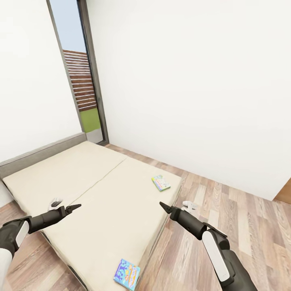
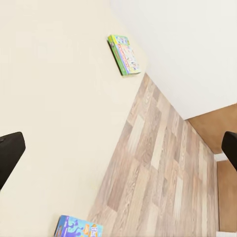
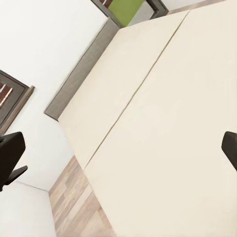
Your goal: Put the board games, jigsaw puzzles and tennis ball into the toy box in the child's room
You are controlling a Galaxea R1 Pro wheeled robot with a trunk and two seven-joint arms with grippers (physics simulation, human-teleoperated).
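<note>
Two board games lie on the beige bed [image 1: 81,178]. The pastel one with a green edge [image 1: 161,182] [image 2: 124,54] rests near the bed's far right corner. The blue one [image 1: 127,274] [image 2: 78,228] sits at the near corner, close to the edge. My left gripper [image 1: 75,208] hovers open over the left half of the mattress, empty. My right gripper [image 1: 163,206] hangs open and empty above the bed's right edge, between the two boxes. The table, toy box, jigsaw puzzles and tennis ball are out of view.
A low grey headboard [image 1: 40,153] [image 3: 84,64] backs the bed at the left wall. A tall dark-framed window [image 1: 81,72] stands in the corner. Small white objects lie on the plank floor [image 1: 226,206] beside the bed [image 1: 190,205] and on the mattress near my left gripper.
</note>
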